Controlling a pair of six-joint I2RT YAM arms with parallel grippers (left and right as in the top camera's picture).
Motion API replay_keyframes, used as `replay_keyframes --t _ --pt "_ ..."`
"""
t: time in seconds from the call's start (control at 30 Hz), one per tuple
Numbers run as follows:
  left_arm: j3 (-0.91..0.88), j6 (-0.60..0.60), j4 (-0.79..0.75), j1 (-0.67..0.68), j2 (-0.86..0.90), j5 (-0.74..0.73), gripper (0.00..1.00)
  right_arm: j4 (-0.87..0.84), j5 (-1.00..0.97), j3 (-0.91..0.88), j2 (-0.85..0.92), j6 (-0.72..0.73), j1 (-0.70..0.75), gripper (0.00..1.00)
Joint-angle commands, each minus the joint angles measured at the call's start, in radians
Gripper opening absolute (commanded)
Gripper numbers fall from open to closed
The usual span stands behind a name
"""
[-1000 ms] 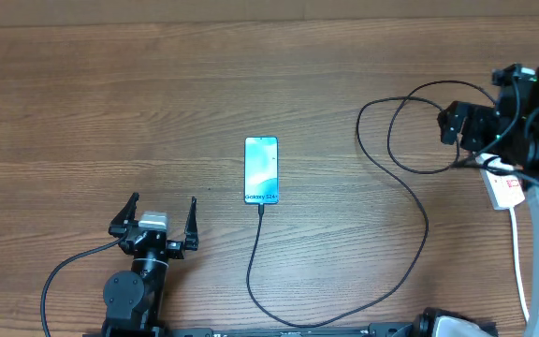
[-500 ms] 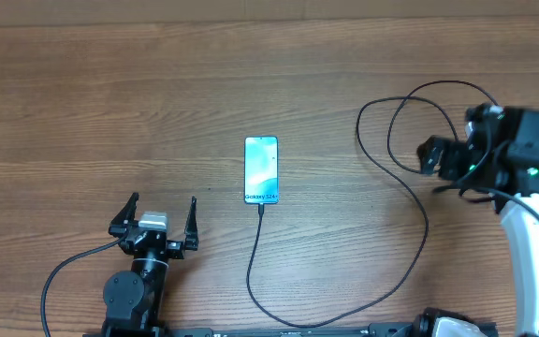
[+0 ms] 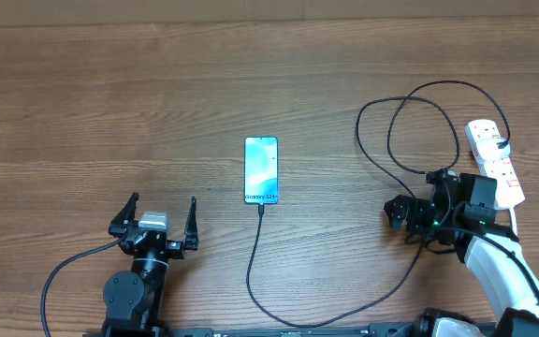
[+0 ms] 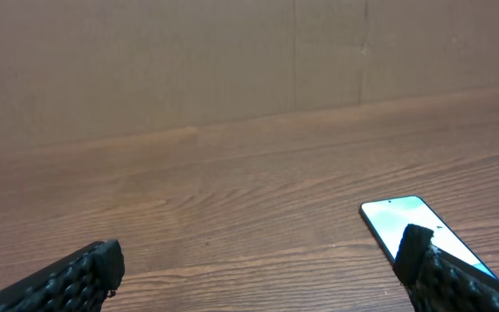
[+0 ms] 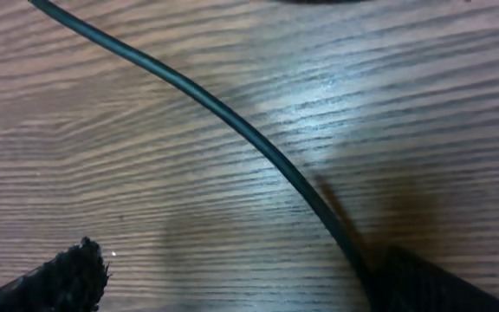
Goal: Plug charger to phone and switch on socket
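Observation:
The phone point(image 3: 261, 170) lies flat mid-table with its teal screen up, and it also shows at the right of the left wrist view point(image 4: 404, 218). The black charger cable point(image 3: 251, 267) meets the phone's near edge, runs down and right, then loops up to the white socket strip point(image 3: 494, 167) at the far right, where a black plug sits. My right gripper point(image 3: 397, 214) hovers open just left of the cable's rising stretch. In the right wrist view the cable point(image 5: 232, 121) crosses diagonally beside the right finger of that gripper point(image 5: 249, 286). My left gripper point(image 3: 160, 215) stands open near the front edge, left of the phone, and holds nothing point(image 4: 258, 277).
A thick white cord point(image 3: 517, 245) leaves the strip toward the front right. The cable's loops point(image 3: 396, 131) lie between the phone and the strip. Bare wooden tabletop point(image 3: 110, 94) stretches across the left and back. A brown wall point(image 4: 232, 61) rises behind the table.
My right arm has swung away from the socket strip, down and to the left, and now sits low over the cable. The strip is uncovered. The left arm has not moved.

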State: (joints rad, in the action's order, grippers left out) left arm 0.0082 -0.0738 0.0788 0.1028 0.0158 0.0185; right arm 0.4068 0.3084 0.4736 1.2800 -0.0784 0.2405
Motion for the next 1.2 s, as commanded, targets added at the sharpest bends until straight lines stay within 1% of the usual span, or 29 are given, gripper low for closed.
replay_keyframes --t 0.0,0.3,0.43,0.57,0.83,1.07,1.17 --pt "-0.003 0.003 -0.001 -0.006 -0.011 -0.012 0.99 -0.006 0.007 -0.012 -0.016 0.002 -0.006 1.00" --pt "-0.003 0.003 -0.001 -0.006 -0.012 -0.011 0.99 -0.013 0.009 -0.013 -0.016 0.002 -0.006 1.00" --pt "-0.003 0.003 -0.001 -0.006 -0.011 -0.011 1.00 -0.044 0.056 -0.032 -0.016 0.002 -0.010 1.00" --pt "-0.003 0.003 -0.001 -0.006 -0.012 -0.012 0.99 -0.067 0.064 -0.042 -0.016 0.002 -0.043 1.00" --pt "-0.003 0.003 -0.001 -0.006 -0.011 -0.011 1.00 -0.153 0.063 -0.042 -0.029 0.002 -0.202 1.00" --pt "-0.003 0.003 -0.001 -0.006 -0.011 -0.011 1.00 -0.165 0.061 -0.058 -0.085 0.002 -0.217 1.00" --pt "-0.003 0.003 -0.001 -0.006 -0.011 -0.011 1.00 -0.242 0.064 -0.127 -0.126 0.002 -0.217 1.00"
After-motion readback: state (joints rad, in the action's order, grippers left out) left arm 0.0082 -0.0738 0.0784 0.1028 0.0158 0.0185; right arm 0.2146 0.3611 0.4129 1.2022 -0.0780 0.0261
